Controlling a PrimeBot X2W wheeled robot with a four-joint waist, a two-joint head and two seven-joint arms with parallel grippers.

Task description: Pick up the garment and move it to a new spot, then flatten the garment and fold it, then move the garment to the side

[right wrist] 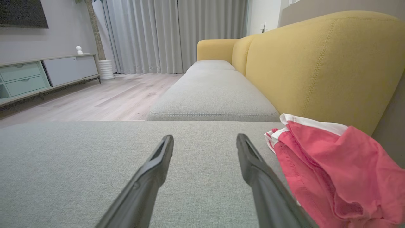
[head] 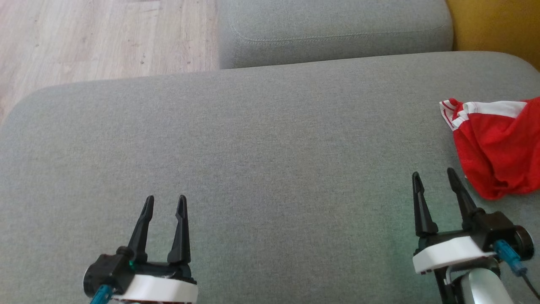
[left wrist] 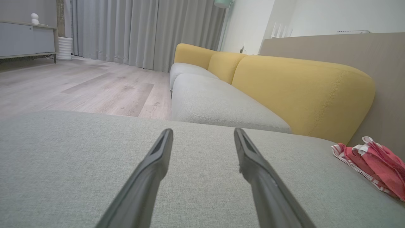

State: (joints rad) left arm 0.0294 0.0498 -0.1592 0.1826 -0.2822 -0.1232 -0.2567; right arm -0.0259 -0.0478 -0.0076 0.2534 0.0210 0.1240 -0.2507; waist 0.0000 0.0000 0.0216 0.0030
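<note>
Red garment (head: 498, 147), white-striped, lies crumpled on the grey sofa cushion (head: 270, 160) at my far right, just beside my right fingers (head: 422, 207), on their outer side. Those stand parted, holding nothing; my left fingers (head: 181, 228), well apart from it, are likewise spread and empty.

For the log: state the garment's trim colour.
The trim is white with red stripes, on the red garment; head view shows it best.

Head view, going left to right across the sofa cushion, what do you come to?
left gripper → right gripper → red garment
</note>
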